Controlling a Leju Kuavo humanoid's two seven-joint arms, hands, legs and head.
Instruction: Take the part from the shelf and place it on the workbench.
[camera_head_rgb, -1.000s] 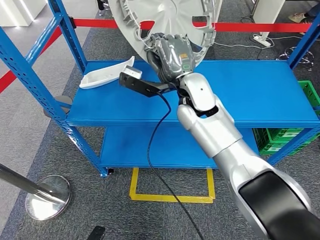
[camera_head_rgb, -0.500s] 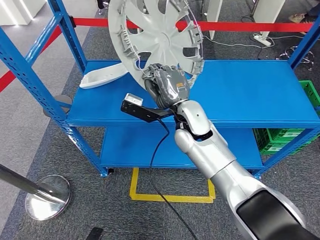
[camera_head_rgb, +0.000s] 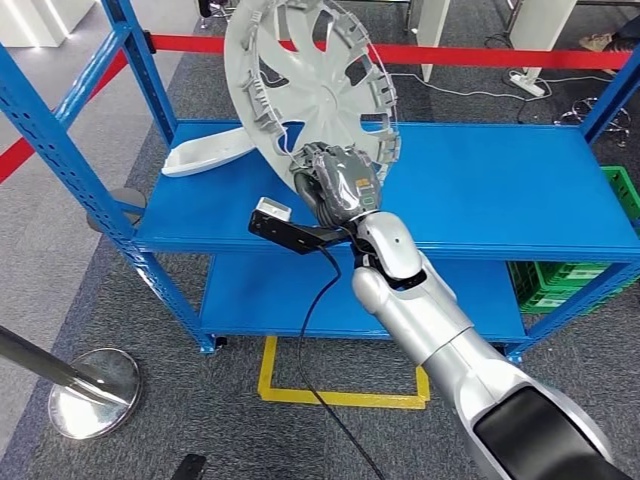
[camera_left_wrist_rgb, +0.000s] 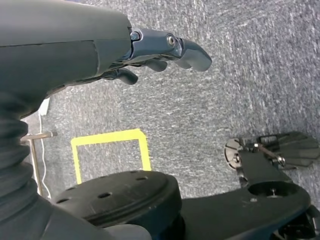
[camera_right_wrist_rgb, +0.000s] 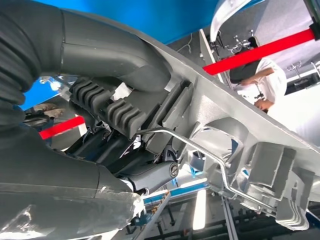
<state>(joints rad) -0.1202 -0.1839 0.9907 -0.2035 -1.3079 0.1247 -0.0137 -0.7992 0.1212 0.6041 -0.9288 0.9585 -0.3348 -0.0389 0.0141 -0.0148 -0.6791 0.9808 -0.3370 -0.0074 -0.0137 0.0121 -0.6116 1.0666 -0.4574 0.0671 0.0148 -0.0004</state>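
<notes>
right hand (camera_head_rgb: 337, 183): gripping the lower rim of the wheel cover (camera_head_rgb: 313, 85), fingers closed around its edge, thumb lying along the ribbed inner face in the right wrist view
wheel cover: tilting in the air above the blue shelf (camera_head_rgb: 490, 190), clear of its top deck
left hand (camera_left_wrist_rgb: 162, 50): hanging over grey carpet, fingers apart, holding nothing
white part (camera_head_rgb: 204, 152): lying on the shelf's top deck, near the left upright
floor: yellow taped square (camera_head_rgb: 343, 385) sitting in front of the shelf

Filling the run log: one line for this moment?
right hand: grips wheel cover | cover: lifted above blue shelf | left hand: holds nothing
</notes>
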